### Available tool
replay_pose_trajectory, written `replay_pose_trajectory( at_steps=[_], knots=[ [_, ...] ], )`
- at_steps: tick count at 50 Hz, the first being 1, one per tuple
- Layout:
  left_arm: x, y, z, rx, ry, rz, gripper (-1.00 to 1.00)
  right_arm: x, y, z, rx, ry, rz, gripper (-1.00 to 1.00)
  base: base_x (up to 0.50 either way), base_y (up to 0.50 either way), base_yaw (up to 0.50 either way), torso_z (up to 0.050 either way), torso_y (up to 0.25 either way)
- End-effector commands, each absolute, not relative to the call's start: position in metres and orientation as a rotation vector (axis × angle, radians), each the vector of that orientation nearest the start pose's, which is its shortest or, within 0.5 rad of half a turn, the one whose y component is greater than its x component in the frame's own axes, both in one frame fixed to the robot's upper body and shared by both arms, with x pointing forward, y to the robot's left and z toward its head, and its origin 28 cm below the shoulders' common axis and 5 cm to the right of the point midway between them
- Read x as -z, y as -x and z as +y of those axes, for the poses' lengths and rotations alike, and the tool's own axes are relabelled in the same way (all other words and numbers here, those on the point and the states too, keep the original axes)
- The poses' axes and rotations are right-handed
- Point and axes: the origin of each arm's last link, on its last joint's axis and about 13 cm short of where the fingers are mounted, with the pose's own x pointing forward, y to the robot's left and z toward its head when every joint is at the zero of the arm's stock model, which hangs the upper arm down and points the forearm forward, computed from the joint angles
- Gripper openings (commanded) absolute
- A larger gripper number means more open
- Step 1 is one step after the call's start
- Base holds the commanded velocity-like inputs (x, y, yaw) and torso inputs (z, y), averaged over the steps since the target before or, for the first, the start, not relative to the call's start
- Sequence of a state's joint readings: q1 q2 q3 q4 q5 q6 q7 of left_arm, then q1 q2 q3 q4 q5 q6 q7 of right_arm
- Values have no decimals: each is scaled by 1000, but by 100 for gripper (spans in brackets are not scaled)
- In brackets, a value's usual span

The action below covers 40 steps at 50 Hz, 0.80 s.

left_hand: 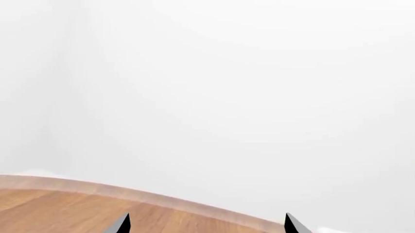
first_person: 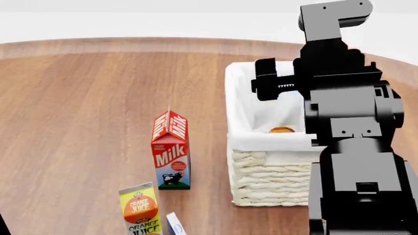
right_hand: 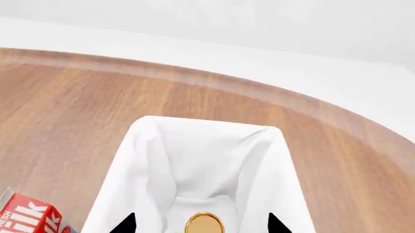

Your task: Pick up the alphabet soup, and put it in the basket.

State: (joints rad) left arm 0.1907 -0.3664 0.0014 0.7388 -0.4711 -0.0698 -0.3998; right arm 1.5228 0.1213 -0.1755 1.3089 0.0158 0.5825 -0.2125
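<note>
The soup [first_person: 281, 129] lies in the basket [first_person: 267, 176] under the open, empty right claw [right_hand: 201, 224]; beside it stand "Milk" [first_person: 171, 156] and "Orange Juice" [first_person: 141, 209] cartons; left claw [left_hand: 206, 224] open.

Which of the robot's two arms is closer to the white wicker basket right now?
The right. The right gripper hangs directly over the basket, looking down into its cloth lining. The left gripper is off by the table edge, with no basket in its view.

Right arm [first_person: 346, 112] raised, extended forward; fingers [right_hand: 126, 224] spread apart. Left fingers [left_hand: 122, 224] spread apart.
</note>
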Motion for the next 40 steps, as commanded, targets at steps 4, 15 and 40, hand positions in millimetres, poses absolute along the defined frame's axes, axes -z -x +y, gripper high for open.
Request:
replay_pose_trajectory(
  at_steps=[4,15,40],
  knots=[
    [-134,-154,236,-100,200,-389,100,-258,-431,-150,-61,81,209,100,0,0,0,0,0],
    [-135,-154,235,-97,198,-390,100,-271,-436,-149,-75,133,0,100,0,0,0,0,0],
    [-140,-147,235,-82,191,-417,100,-283,-400,-152,2,173,-429,100,0,0,0,0,0]
  ],
)
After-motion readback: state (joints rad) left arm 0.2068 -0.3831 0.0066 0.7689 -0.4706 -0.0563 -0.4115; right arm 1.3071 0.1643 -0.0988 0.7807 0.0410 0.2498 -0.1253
